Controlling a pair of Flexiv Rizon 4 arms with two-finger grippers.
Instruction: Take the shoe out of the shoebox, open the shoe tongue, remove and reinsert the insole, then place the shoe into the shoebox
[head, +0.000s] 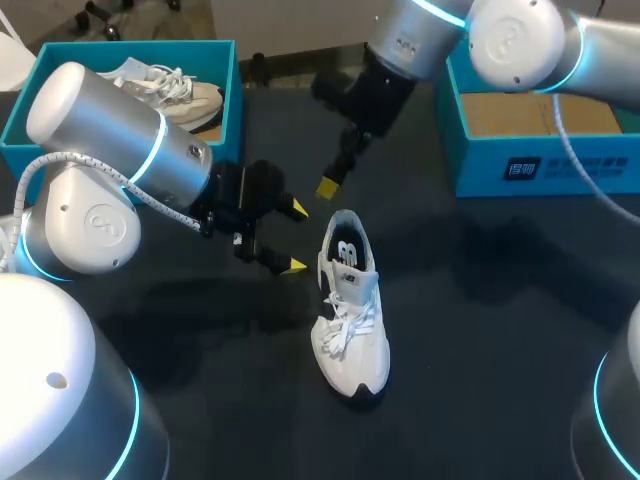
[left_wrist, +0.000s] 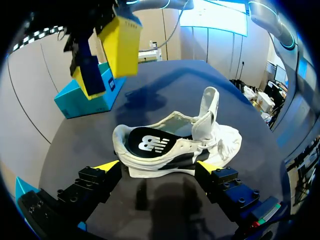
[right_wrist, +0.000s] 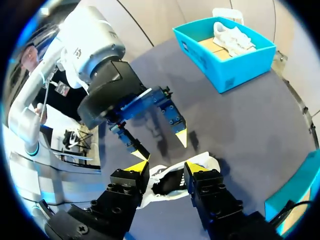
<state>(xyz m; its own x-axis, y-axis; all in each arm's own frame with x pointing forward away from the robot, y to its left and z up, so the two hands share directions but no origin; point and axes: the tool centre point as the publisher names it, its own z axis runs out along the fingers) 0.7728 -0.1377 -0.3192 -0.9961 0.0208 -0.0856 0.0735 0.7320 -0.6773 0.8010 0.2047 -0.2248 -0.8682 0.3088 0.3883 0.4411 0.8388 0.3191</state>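
While the shoe (head: 350, 310) stands unboxed ahead of my open left gripper (head: 296, 237), tongue (left_wrist: 209, 107) up, insole (left_wrist: 150, 142) in, my right gripper (right_wrist: 165, 167) hangs open above it; reboxing, at least, apparently remains.

Bright, even light from above; soft shadows spread over the dark table (head: 480, 380) near the shoe (head: 350, 310).

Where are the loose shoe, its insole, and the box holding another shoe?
shoe (head: 345, 325), head view, on its laces
insole (left_wrist: 150, 144), left wrist view, on its heel end
box (head: 232, 90), head view, on its side wall
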